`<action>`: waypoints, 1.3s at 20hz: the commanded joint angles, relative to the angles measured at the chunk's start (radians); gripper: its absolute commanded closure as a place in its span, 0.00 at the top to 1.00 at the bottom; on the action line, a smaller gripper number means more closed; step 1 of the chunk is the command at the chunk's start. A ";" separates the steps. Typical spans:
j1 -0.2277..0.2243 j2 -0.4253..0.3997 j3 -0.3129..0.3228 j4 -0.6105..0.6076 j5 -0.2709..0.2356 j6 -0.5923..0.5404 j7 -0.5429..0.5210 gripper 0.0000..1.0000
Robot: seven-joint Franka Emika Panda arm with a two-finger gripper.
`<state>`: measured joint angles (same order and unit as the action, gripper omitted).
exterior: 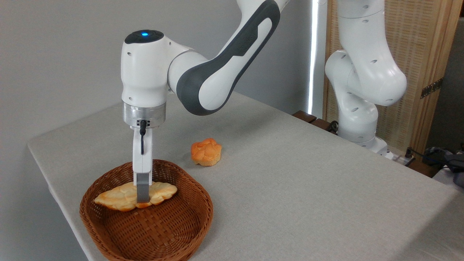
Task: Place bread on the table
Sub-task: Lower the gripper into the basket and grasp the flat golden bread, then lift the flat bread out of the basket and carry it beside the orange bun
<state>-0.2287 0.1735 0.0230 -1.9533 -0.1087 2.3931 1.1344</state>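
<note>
From the fixed camera, the white arm reaches in from the upper right and bends straight down over the near left part of the table (290,174), which is covered in light grey cloth. Its claw (142,195) hangs vertically inside a brown woven basket (152,232) that sits at the near left edge. The bread (119,197), a long pale golden loaf with a bumpy top and pointed ends, lies in the far half of the basket, stretched from left to right. One grey finger (143,190) stands in front of the loaf's middle, its tip down at the loaf's near side. The other finger is hidden behind it, so the claw seems to straddle the loaf, but I cannot tell whether it is clamped on it or merely around it. A small round orange bun (206,151) rests on the cloth beyond the basket, to its far right and clear of the rim.
</note>
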 commanded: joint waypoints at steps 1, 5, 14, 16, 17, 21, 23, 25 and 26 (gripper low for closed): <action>-0.004 -0.005 0.003 -0.004 0.006 0.015 0.013 0.39; -0.004 -0.022 0.006 -0.003 -0.003 0.006 0.007 0.39; -0.004 -0.147 0.055 0.007 -0.049 -0.103 -0.021 0.39; -0.004 -0.196 0.078 0.005 -0.059 -0.168 -0.021 0.39; -0.004 -0.225 0.097 0.005 -0.059 -0.210 -0.019 0.39; -0.004 -0.336 0.158 -0.004 -0.057 -0.403 -0.015 0.39; -0.006 -0.400 0.178 -0.048 -0.057 -0.475 -0.018 0.39; -0.008 -0.452 0.190 -0.110 -0.057 -0.497 -0.033 0.39; -0.006 -0.477 0.192 -0.140 -0.057 -0.520 -0.045 0.39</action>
<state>-0.2231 -0.2098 0.1935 -1.9817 -0.1498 1.9097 1.1211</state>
